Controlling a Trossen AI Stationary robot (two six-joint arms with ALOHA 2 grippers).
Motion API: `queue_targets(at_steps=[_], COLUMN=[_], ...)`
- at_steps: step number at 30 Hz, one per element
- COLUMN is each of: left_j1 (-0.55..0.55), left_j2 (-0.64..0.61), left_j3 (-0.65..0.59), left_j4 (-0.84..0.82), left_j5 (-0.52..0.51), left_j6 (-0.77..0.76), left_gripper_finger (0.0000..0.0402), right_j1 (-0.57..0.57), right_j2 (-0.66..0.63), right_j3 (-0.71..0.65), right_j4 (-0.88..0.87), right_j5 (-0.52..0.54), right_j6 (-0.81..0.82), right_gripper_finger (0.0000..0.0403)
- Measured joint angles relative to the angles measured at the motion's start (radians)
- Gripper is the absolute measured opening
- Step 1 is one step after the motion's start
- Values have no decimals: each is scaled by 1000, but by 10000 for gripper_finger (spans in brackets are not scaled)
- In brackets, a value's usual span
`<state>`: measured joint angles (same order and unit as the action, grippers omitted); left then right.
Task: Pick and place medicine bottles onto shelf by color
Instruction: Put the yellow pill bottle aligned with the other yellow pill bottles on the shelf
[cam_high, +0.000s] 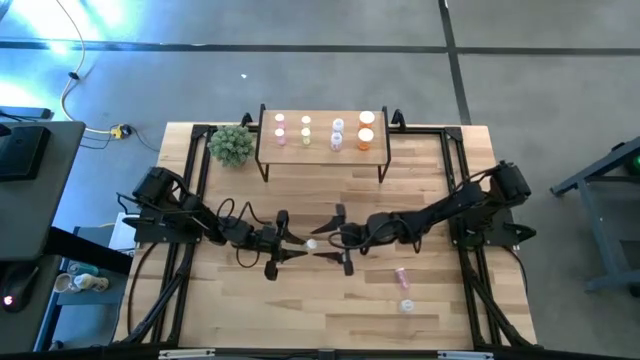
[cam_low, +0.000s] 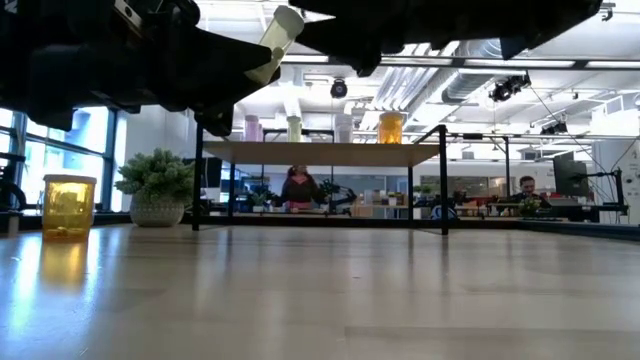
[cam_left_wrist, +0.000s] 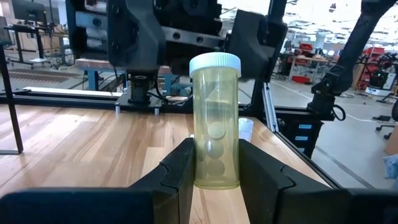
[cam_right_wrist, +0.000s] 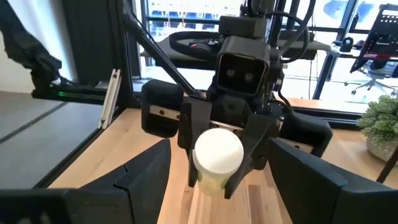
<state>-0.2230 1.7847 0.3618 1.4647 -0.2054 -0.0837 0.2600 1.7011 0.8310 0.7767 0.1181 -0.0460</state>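
Mid-table, the left gripper (cam_high: 297, 247) was clamped on a yellow-green bottle (cam_left_wrist: 216, 121), held up off the table (cam_high: 330, 300). The right gripper (cam_high: 328, 235) faced it, fingers spread wide either side, not touching. 8 bottles stood on the shelf (cam_high: 322, 152).

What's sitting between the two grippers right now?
A yellow-green bottle, clamped in the left gripper and raised off the table. In the right wrist view its white cap faces the open right gripper.

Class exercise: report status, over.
Left gripper shut on yellow-green bottle, lifted mid-table. Right gripper open, facing it. Shelf holds several bottles; pink bottle lies on the table. Nothing blocking.
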Motion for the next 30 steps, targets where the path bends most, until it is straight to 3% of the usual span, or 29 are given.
queue_targets(at_steps=[18,30], left_j1=[0,0], left_j2=[0,0], left_j3=[0,0], left_j4=[2,2], left_j5=[-28,-38], left_j6=[1,1], left_gripper_finger=[95,95], right_j1=[-12,-14], right_j2=[60,74], right_j3=[0,0], right_j4=[85,108], right_j5=[30,28], right_j6=[57,42], right_gripper_finger=[256,162])
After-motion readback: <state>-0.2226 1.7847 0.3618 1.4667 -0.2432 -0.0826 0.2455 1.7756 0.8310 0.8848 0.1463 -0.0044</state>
